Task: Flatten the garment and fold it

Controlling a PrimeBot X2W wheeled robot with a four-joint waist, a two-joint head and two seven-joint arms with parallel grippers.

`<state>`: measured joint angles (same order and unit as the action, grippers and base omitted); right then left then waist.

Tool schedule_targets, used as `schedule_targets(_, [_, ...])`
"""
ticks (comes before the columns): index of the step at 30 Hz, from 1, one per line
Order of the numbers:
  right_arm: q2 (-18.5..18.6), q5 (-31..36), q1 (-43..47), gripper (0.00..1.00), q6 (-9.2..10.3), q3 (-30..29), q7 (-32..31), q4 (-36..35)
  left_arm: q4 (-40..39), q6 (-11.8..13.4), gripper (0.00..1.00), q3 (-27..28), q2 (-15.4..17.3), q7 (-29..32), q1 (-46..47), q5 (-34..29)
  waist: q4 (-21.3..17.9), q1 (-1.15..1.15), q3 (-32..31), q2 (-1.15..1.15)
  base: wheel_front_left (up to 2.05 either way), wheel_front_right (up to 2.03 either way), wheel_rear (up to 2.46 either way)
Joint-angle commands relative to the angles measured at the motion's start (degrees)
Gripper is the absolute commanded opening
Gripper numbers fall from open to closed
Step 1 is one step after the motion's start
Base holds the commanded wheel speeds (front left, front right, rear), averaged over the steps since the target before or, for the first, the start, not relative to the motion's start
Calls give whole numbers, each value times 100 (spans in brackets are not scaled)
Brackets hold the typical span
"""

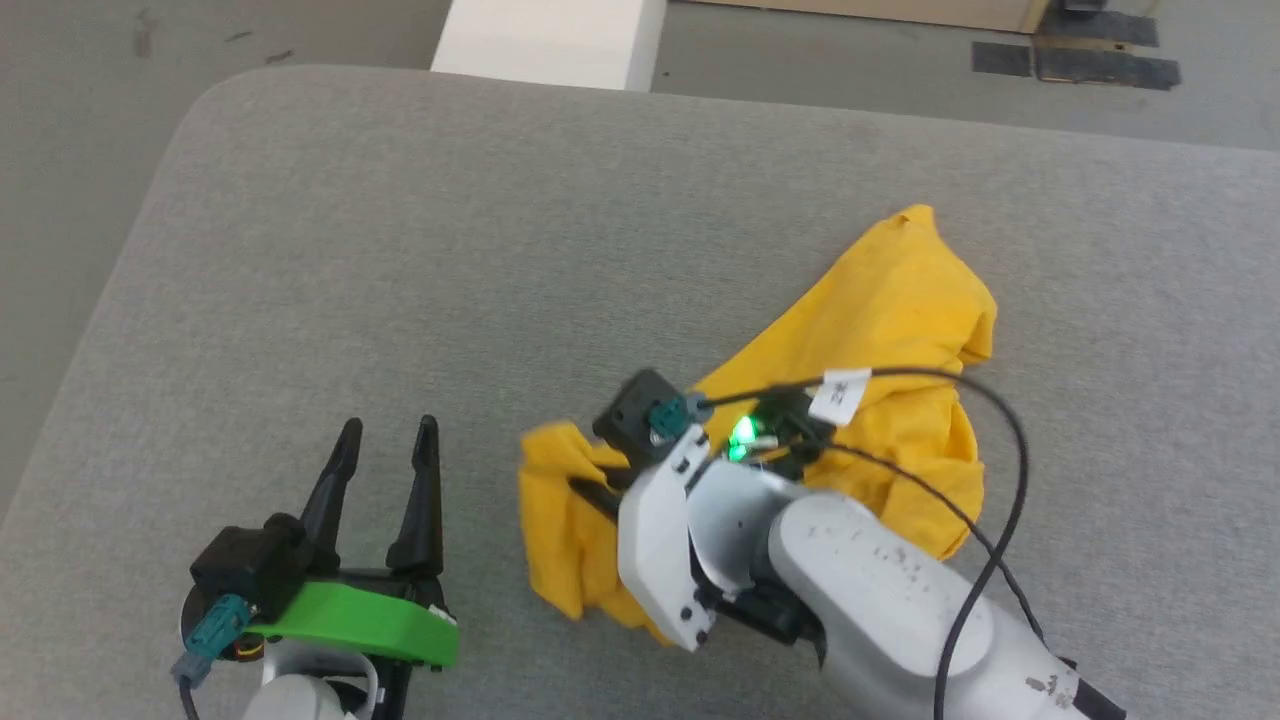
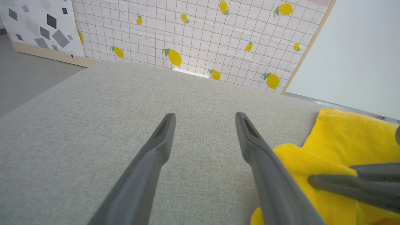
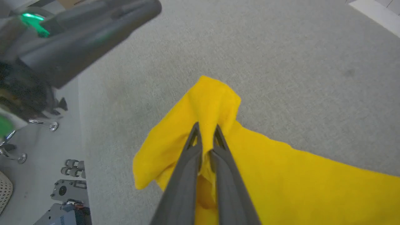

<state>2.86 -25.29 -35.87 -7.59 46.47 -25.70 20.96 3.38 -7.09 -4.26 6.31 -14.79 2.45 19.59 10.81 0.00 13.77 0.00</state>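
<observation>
So, progress: barely begun. The shirt (image 1: 880, 330) lay in a crumpled heap, nothing flattened, no fold made.
Right claw (image 3: 206, 132): pinched tight on a bunched edge at the shirt's near end.
Left claw (image 1: 389, 428): spread wide, empty, just beside the shirt.
Place: on the grey pad (image 1: 400, 250), right of centre.
Long axis: diagonal, near-left to far-right, the far tip pointing away from the robot.
</observation>
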Motion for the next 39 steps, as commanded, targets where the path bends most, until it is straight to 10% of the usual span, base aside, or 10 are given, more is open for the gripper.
schedule_targets(1, [4, -120, -77, 0, 10, 154, 113, 317, 33, -40, 100, -26, -3, -21, 134, 28, 177, 0, 38, 0, 0, 0, 0])
schedule_targets(3, [3, -299, -129, 6, 10, 339, 228, 749, 67, -40, 100, -46, -4, -21, 155, 43, 213, 0, 35, 0, 0, 0, 0])
schedule_targets(4, [3, -369, -158, 24, 10, 389, 240, 925, 79, -40, 100, -52, -5, -21, 159, 46, 223, 0, 32, 0, 0, 0, 0])
schedule_targets(5, [3, -442, -213, 80, 10, 455, 240, 1092, 93, -40, 100, -58, -5, -21, 162, 47, 228, 0, 30, 0, 0, 0, 0])
schedule_targets(6, [3, -522, -263, 100, 10, 479, 284, 1161, 102, -40, 100, -58, -3, -21, 162, 48, 224, 0, 23, 0, 0, 0, 0])
schedule_targets(14, [2, -1174, -954, 100, 10, -52, 918, 958, 91, -40, 100, 69, 39, -21, 21, 28, -138, 0, -115, 0, 0, 0, 0])
schedule_targets(20, [2, 53, -867, 100, 10, -1753, 1705, 847, -25, -40, 100, 183, 56, -21, -104, -5, -417, 0, -179, 0, 0, 0, 0])
schedule_targets(30, [2, 1972, 2210, 100, 10, -5053, 2453, -2097, -472, -40, 100, 374, 46, -21, -260, 32, -690, 0, -43, 0, 0, 0, 0])
schedule_targets(39, [2, 1392, 4078, 100, 10, -5641, 3645, -2669, -665, -40, 100, 441, 47, -21, -494, 14, -838, 0, 24, 0, 0, 0, 0])
